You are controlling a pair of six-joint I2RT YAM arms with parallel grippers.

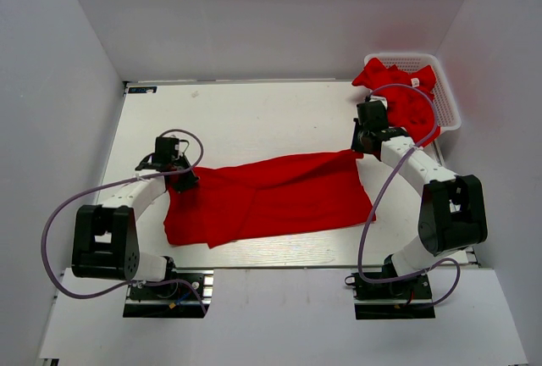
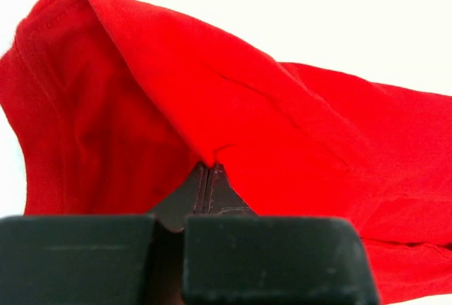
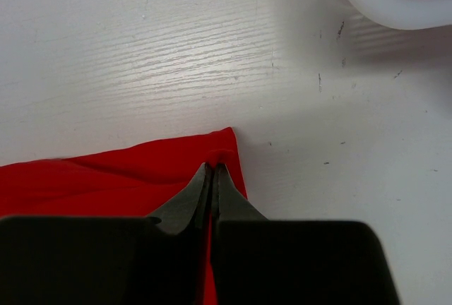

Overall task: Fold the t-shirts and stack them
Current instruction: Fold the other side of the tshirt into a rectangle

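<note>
A bright red t-shirt (image 1: 271, 196) lies spread across the middle of the white table. My left gripper (image 1: 180, 176) is shut on its left edge; in the left wrist view the fabric (image 2: 282, 121) is pinched at the fingertips (image 2: 209, 167) and drapes up over them. At the shirt's far right corner (image 3: 224, 142), my right gripper (image 1: 362, 147) is shut on the cloth, its tips (image 3: 213, 167) closed on the red edge. More red t-shirts (image 1: 405, 95) lie crumpled in the basket.
A white lattice basket (image 1: 449, 103) stands at the far right corner of the table; its rim (image 3: 395, 8) shows just beyond my right gripper. The table (image 1: 254, 120) is walled in by white panels on three sides.
</note>
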